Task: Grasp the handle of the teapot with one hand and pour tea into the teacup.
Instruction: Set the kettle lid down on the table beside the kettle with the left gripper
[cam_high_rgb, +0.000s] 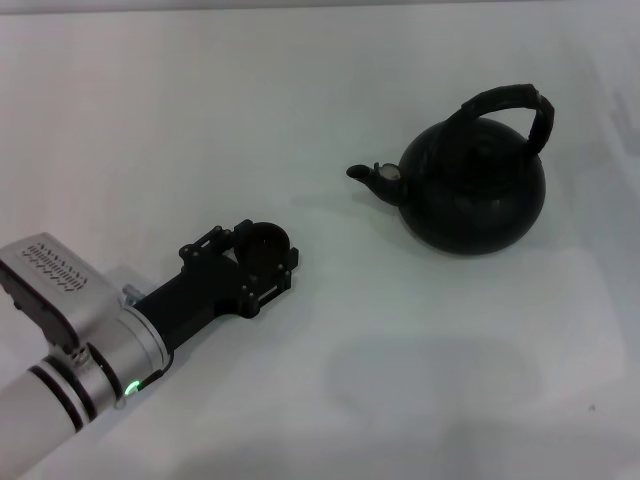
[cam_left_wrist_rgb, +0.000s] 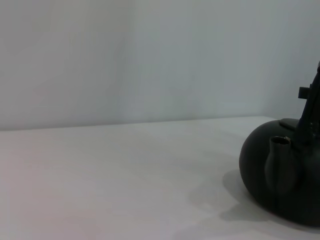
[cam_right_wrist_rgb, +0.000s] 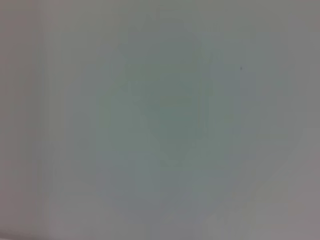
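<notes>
Matte-black teapot (cam_high_rgb: 472, 195) sits upright on the white worktop (cam_high_rgb: 420, 400), in the upper right of the head view. Its spout (cam_high_rgb: 372, 177), pale at the base, points toward frame left. Its handle (cam_high_rgb: 510, 108), a thick black ribbed arch, loops over the top and is untouched.

My left gripper (cam_high_rgb: 262, 252) lies low over the worktop at centre-left of the head view, its arm entering from the lower left corner. The black jaws bracket the teacup (cam_high_rgb: 262, 243), a small round dark bowl, one finger on each side of it. They appear closed on the cup, though I cannot see the contact faces clearly. Cup and teapot are well apart, with bare worktop between them; the spout points roughly toward the cup's side of the frame.

Left wrist view: the teapot fills the lower right corner, spout (cam_left_wrist_rgb: 281, 165) facing the camera, handle base rising at the right edge. Pale worktop (cam_left_wrist_rgb: 110, 180) and wall fill the rest.

My right gripper shows in no view. The right wrist view gives only a blank pale surface.
</notes>
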